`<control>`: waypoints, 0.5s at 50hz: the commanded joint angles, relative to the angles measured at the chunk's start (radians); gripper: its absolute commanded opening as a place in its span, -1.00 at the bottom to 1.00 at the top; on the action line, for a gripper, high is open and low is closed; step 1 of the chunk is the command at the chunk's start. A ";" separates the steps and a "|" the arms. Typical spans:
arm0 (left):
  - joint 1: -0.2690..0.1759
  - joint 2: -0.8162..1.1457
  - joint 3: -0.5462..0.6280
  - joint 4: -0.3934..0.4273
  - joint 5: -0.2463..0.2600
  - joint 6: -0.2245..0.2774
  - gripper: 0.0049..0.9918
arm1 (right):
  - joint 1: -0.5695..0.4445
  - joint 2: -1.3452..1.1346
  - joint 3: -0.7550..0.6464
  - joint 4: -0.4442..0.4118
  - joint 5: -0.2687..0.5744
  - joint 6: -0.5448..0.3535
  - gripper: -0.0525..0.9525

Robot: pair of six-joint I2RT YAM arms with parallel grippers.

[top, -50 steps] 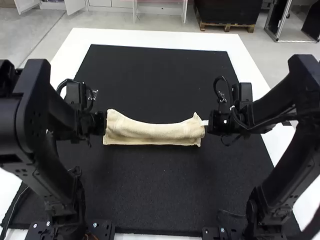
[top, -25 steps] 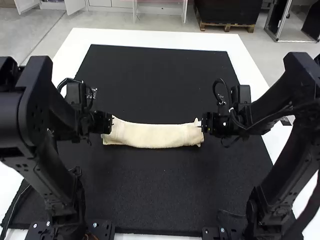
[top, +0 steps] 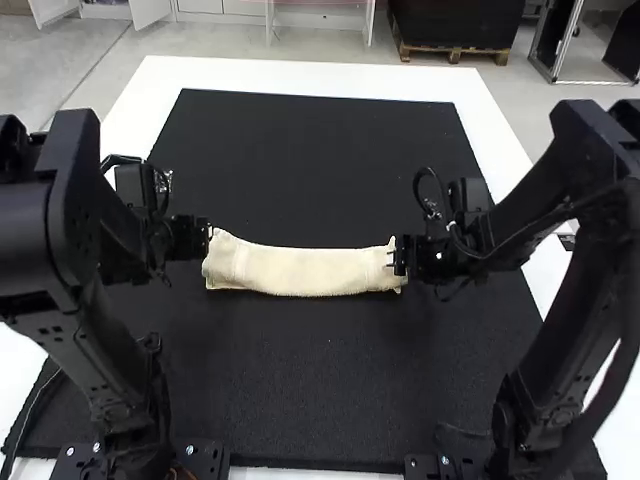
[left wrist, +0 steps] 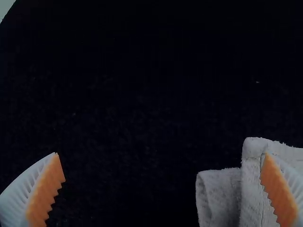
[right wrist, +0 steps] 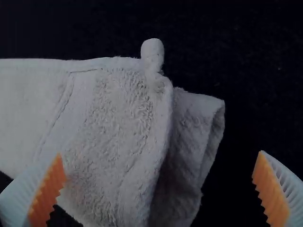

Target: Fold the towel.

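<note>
The cream towel [top: 300, 270] lies as a long narrow folded strip across the mat's middle. My left gripper [top: 205, 238] is at its left end; in the left wrist view the same gripper [left wrist: 161, 189] is open, one finger over the layered end of the towel [left wrist: 220, 196]. At the strip's right end is my right gripper [top: 402, 256]. The right wrist view has that gripper [right wrist: 158, 189] open, with the towel's folded end [right wrist: 128, 142] between and below its fingers and a small nub of cloth standing up at the edge.
A black mat [top: 320, 380] covers most of the white table [top: 300, 75]. Both arms reach in from the sides, their bases at the near edge.
The left gripper shifted right, then back left. The right gripper moved down over the towel's end. The strip's near side now looks flatter and smoother than a second ago.
</note>
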 commanded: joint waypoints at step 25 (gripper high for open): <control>0.004 -0.045 0.094 -0.062 0.039 -0.068 0.95 | 0.051 0.150 0.077 0.078 0.047 -0.015 0.50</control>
